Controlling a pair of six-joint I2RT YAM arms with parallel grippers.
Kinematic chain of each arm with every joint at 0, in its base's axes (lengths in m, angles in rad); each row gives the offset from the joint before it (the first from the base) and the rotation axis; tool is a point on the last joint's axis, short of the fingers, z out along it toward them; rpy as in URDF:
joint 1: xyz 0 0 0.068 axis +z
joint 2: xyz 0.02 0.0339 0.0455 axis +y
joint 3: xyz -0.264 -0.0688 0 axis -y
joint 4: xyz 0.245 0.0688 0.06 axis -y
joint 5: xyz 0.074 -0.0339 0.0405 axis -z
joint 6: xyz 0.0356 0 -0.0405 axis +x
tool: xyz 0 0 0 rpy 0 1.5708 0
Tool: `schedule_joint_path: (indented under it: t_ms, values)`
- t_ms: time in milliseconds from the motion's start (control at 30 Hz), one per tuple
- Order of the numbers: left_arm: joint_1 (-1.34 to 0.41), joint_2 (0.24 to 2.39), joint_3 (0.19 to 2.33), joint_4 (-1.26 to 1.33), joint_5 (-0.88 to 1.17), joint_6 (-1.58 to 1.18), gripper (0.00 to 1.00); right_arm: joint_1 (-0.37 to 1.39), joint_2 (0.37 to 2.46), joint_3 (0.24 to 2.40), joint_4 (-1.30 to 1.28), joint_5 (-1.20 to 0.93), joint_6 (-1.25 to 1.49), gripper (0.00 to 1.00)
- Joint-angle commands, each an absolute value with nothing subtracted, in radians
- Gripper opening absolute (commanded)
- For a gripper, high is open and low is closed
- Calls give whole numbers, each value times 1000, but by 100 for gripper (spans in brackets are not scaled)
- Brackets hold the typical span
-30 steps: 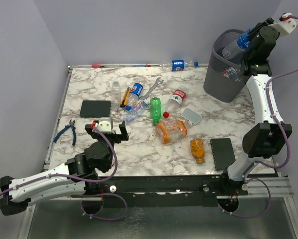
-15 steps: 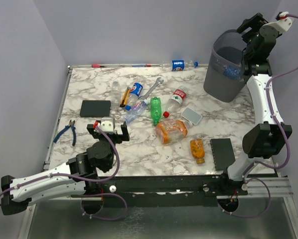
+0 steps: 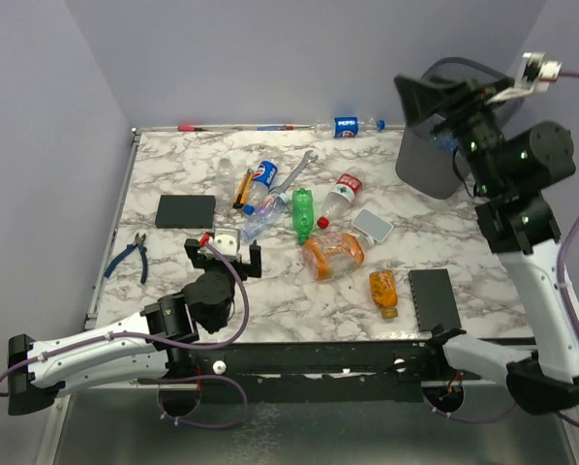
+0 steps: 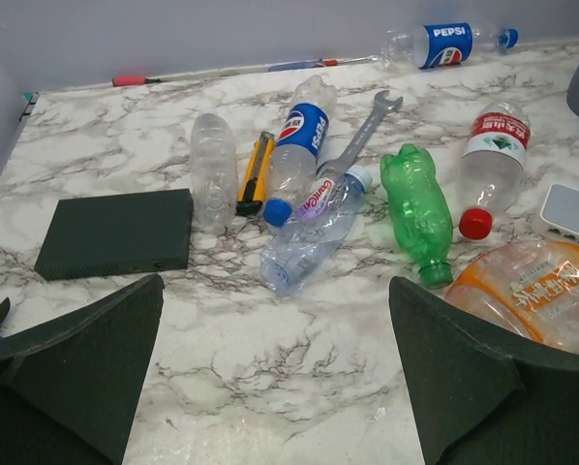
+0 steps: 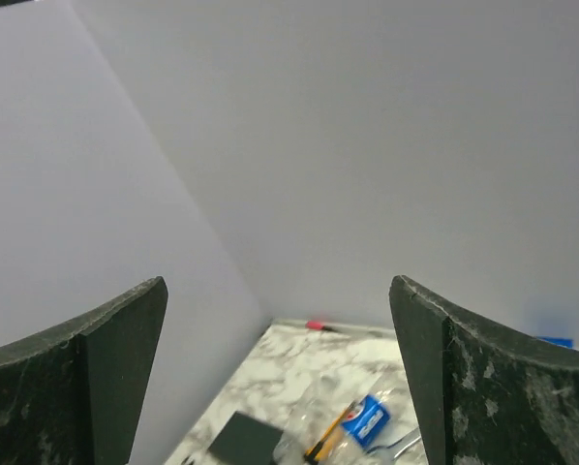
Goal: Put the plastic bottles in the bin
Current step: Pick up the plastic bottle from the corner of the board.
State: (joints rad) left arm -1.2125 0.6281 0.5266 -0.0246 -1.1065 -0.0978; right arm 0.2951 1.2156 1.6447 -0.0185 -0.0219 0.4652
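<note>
Jaws spread and empty on both arms, the left gripper (image 4: 276, 300) faces the plastic bottles (image 4: 314, 228) clustered round the wrench (image 4: 357, 136), so it should close across one bottle's waist, clear of neighbours, before carrying it to the bin (image 3: 427, 165) far right of the wrench.

Bare marble table (image 4: 270, 387) just ahead of left gripper (image 4: 275, 286), bottles (image 4: 309, 228) + wrench (image 4: 360, 131) blocking beyond, black block (image 4: 117, 231) to left, right gripper (image 5: 280, 300) high in open air nr bin (image 3: 423, 165)
</note>
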Motion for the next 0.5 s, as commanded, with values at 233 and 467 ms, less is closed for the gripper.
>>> schedule_joint_path:
  t_ms: [233,467]
  values:
    - [-1207,638,529,-16,-949,-116,99,420,896,929,-202,-14,706,100]
    - [-1207,711,585,-86,-772,-305,99,419,728,662,-147,-66,666,100]
